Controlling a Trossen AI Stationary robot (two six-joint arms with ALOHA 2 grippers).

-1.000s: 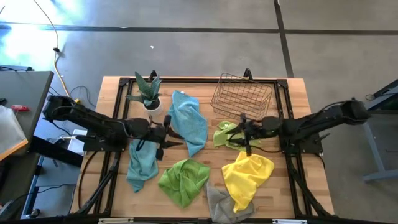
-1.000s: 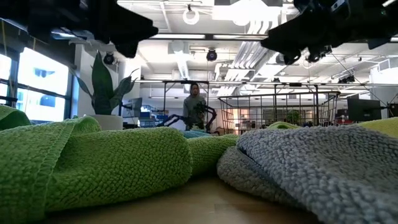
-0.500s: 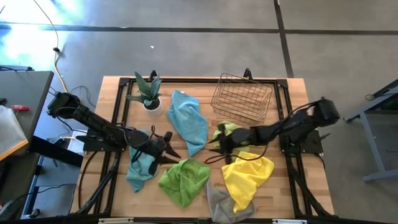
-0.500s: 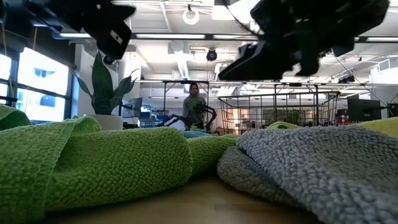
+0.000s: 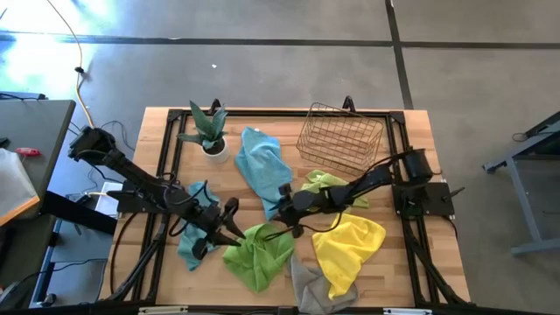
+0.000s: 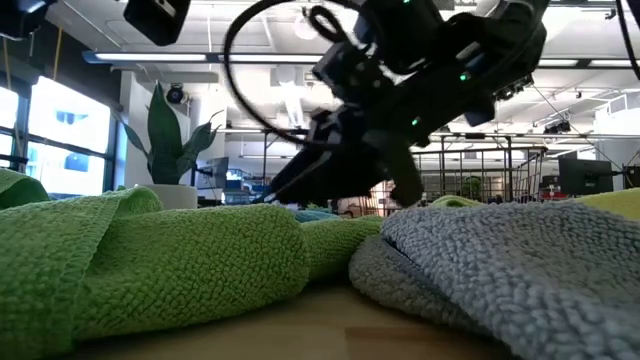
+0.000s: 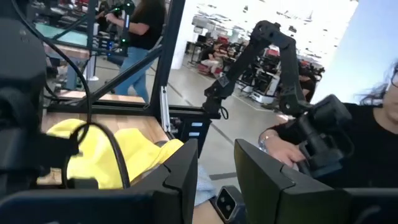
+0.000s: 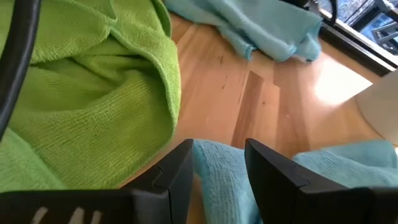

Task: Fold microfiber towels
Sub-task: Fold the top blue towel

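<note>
Six towels lie crumpled on the wooden table: a teal one (image 5: 262, 171) at the middle, a teal one (image 5: 188, 249) at the left, a lime green one (image 5: 258, 254) near the front, a lime green one (image 5: 328, 185) right of centre, a yellow one (image 5: 350, 245) and a grey one (image 5: 308, 284). My left gripper (image 5: 232, 232) is part open, high above the front lime towel's left edge. My right gripper (image 5: 278, 213) is part open and low over the middle teal towel's near end (image 8: 217, 180), which shows between its fingers. My right gripper comes slanting down from the table's right, a finger on either side of the middle teal towel's near end (image 8: 214, 186). I cannot tell whether the fingers touch the cloth. My left gripper's fingertips show in its wrist view, and they do not touch the lime towel.
A copper wire basket (image 5: 339, 140) stands at the back right and a potted plant (image 5: 208, 129) at the back left. Black frame rails run along the table's edges. A person sits beyond the table in the left wrist view (image 7: 367, 143).
My left gripper has gone toward the table's near edge and a little up, to above the front lime towel's left edge. My right gripper has gone toward the table's left and down, from over the right lime towel to the middle teal towel's near end. The towels lie as before.
</note>
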